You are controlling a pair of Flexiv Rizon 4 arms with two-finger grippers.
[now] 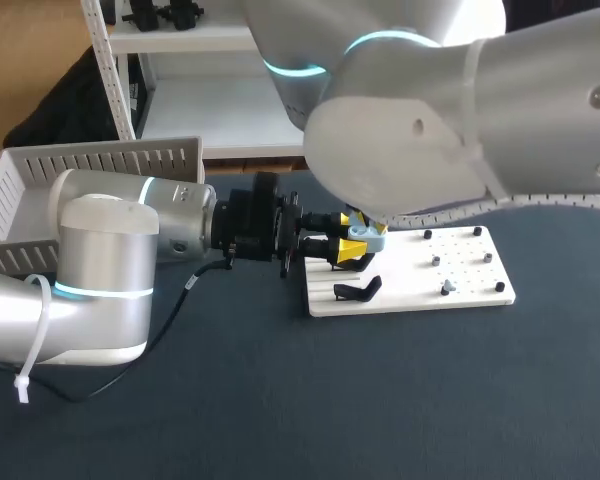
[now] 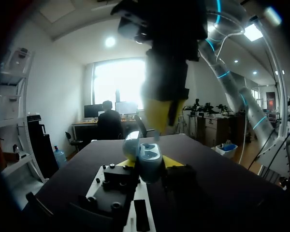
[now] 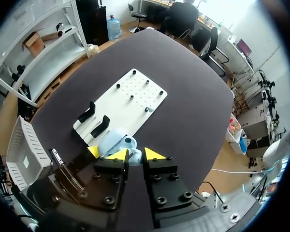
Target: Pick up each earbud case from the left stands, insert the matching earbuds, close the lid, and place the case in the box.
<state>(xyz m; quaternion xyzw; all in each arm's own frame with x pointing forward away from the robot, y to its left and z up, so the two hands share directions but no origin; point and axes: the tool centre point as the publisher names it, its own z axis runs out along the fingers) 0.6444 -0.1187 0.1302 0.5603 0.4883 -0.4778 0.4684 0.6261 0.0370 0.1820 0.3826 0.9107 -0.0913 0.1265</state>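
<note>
On the dark worktop (image 1: 380, 400), the left gripper (image 1: 348, 250) reached in level from the left, just above the near end of a white board (image 3: 135, 104). Its fingers were closed on the one light-blue earbud case (image 2: 149, 162), a yellow tip pressed against each side. The case stood upright, long axis vertical, its open top facing up. The right gripper (image 3: 135, 154) hung straight above the case, pointing down, its fingers a narrow gap apart with a light-blue earbud held between them. Just below the case, two black stands (image 3: 87, 112) (image 3: 100, 125) sat side by side on the board. Farther along it stood six small pegs (image 3: 131, 96) in two rows of three. One white slatted box (image 1: 40, 190) stood off to the left, well apart.
</note>
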